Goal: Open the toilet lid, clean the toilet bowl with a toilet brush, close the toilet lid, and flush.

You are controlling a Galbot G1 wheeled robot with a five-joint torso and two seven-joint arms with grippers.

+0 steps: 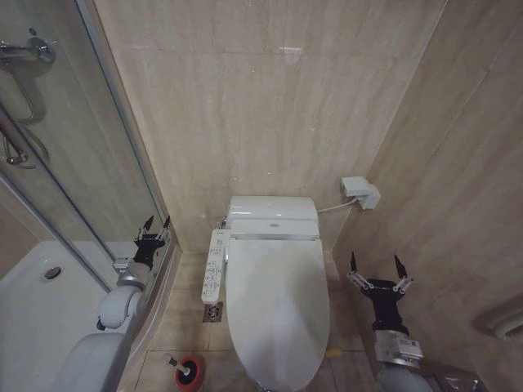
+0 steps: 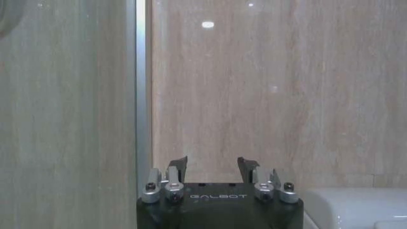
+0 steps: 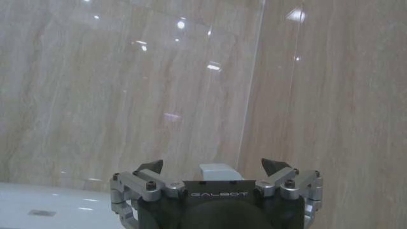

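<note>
Toilet lid (image 1: 276, 302) down, closed over the toilet bowl (image 1: 263, 386); the bowl's inside is hidden under it, and only a sliver of its near rim shows at the bottom edge of the head view. Side control panel (image 1: 214, 264) runs along the toilet's left side.

Toilet brush (image 1: 183, 368) stands in its red holder (image 1: 193, 374) on the floor (image 1: 184, 314), near left of the toilet, partly cut off by the frame edge. Bristle head not visible.

Left gripper (image 1: 155, 224) raised to the left of the toilet, close beside the glass shower door (image 1: 73, 163), fingers partly open, holding nothing. In the left wrist view, left gripper (image 2: 213, 164) faces the wall, a corner of the white tank top (image 2: 356, 207) beside it.

Right gripper (image 1: 375, 265) held up right of the toilet, near the right wall, fingers wide apart, empty. In the right wrist view, right gripper (image 3: 212, 166) points at the tiled corner; a small white wall box (image 3: 219, 171) shows between its fingers, half hidden by the gripper body.
</note>
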